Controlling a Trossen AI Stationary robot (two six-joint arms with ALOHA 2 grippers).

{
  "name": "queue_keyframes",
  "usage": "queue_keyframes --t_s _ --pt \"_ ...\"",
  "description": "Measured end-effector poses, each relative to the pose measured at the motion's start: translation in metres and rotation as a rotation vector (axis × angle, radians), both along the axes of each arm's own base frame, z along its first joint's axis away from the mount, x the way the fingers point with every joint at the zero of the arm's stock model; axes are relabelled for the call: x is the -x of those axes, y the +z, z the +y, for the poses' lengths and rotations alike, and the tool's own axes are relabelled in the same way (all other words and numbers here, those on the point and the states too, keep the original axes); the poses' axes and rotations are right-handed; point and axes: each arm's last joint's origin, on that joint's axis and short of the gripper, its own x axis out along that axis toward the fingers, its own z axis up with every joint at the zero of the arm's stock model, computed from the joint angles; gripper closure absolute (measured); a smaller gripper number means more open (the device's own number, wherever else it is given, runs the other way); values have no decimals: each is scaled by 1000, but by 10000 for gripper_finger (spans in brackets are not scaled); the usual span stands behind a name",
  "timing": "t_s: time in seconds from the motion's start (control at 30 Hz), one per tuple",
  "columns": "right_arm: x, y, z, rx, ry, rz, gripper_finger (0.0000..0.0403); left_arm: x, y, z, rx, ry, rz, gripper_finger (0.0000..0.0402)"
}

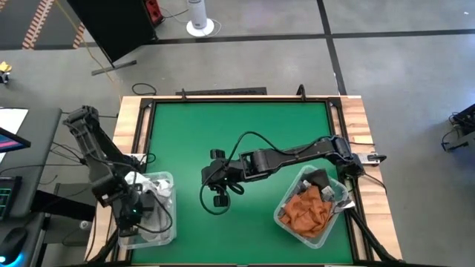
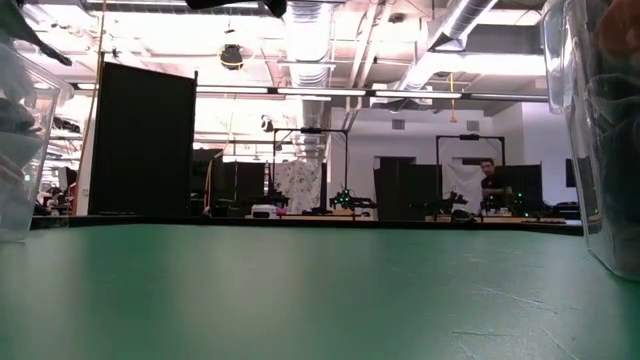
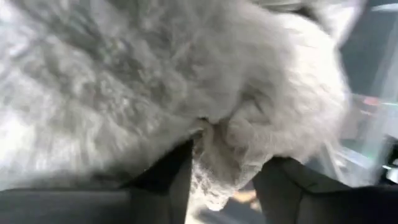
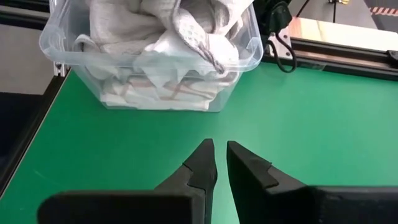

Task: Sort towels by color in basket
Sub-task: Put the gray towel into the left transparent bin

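Observation:
A clear bin [image 1: 165,222] at the table's near left holds white and white-and-grey checked towels [image 4: 168,37]. My left gripper [image 3: 227,180] is down in this bin, fingers apart, with a fold of fluffy white towel [image 3: 186,81] between them. A second clear bin [image 1: 282,219] at the near right holds a rust orange towel [image 1: 308,211] and a dark grey towel [image 1: 320,180]. My right gripper [image 4: 219,155] hangs over the bare green table top [image 1: 223,133] near its middle. It points toward the left bin, with a narrow gap between its fingers and nothing in it. My left gripper comes at the white towel from above, slanting down into the bin. A bunched fold of the towel [image 3: 217,155] sits between the two parted fingers and lies against their inner sides. The rest of the towel rests on the pile in the bin. Whether the fold is still pinched cannot be told.
Black rails [image 1: 356,126] frame the green table top. A black cable [image 1: 215,204] loops below my right arm. The bins' clear walls [image 2: 20,150] stand at both sides of the low view, with open green surface between them.

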Motion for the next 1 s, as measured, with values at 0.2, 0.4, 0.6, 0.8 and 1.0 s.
queue_keyframes --t_s 0.2,0.4,0.6,0.8,1.0 --pt "0 0 0 -1 0 -4 330 4 56 7 37 18 -14 209" --pt "0 0 0 0 1 -3 330 7 98 19 -6 33 -187 211" --pt "1 0 2 0 5 4 330 3 86 30 -310 76 -350 224" --pt "2 -1 6 2 14 9 330 -6 31 17 -385 66 -337 230" --pt "2 -1 9 0 22 8 330 -7 -35 12 -351 78 -268 230"
